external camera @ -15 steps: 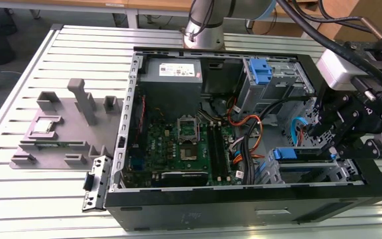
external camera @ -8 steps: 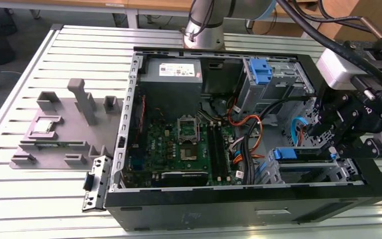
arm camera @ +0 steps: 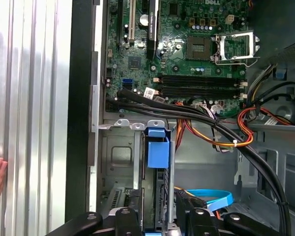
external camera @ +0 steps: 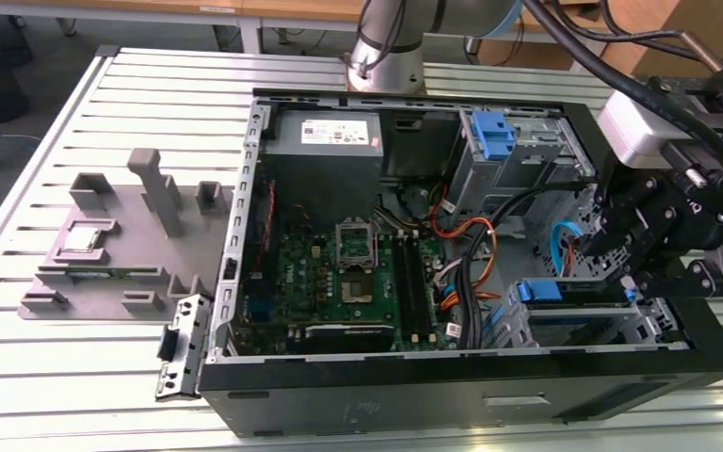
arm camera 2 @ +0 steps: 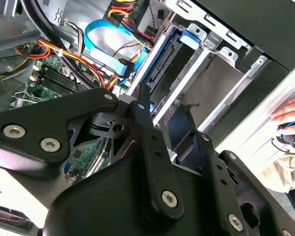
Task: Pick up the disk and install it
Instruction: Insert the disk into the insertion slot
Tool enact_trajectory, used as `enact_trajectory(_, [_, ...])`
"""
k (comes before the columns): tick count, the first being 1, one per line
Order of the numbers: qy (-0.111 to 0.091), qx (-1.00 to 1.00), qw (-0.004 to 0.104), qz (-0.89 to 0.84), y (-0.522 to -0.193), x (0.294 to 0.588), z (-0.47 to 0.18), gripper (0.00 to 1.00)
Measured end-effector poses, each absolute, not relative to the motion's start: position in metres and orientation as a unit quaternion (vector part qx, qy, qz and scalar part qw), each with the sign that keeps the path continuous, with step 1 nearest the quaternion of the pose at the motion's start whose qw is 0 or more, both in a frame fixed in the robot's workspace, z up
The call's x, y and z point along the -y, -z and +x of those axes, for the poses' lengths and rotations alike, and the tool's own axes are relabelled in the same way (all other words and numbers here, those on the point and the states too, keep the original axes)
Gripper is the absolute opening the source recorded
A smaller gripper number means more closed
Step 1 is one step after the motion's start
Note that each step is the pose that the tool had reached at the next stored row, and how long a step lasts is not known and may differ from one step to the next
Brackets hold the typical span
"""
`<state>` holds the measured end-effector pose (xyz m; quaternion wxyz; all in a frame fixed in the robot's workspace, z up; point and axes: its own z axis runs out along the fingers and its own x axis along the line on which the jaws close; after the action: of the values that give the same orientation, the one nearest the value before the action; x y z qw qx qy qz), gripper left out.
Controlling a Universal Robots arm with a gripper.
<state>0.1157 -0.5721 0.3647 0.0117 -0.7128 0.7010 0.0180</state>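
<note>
In the exterior view the disk (external camera: 545,293) stands on its edge in the drive cage (external camera: 613,325). Its long side runs across the view, and the gripper (external camera: 628,275) is just above. In both wrist views the disk (arm camera 2: 169,63) (arm camera: 157,150) lies along the cage rails. The fingers (arm camera 2: 143,101) (arm camera: 133,216) stand apart, released, beside its edge.

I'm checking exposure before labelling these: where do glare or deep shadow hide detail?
Exterior view: even light, darkest inside the computer case beside the power supply. Second wrist view: the table past the case is washed out white; the black gripper is dark in the foreground. First wrist view: a glare spot on the motherboard.
</note>
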Motion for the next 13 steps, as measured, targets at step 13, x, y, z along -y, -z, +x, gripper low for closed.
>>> enact_trajectory(13, [-0.027,-0.699,0.021,-0.714,-0.3616,0.5668,0.115,0.42])
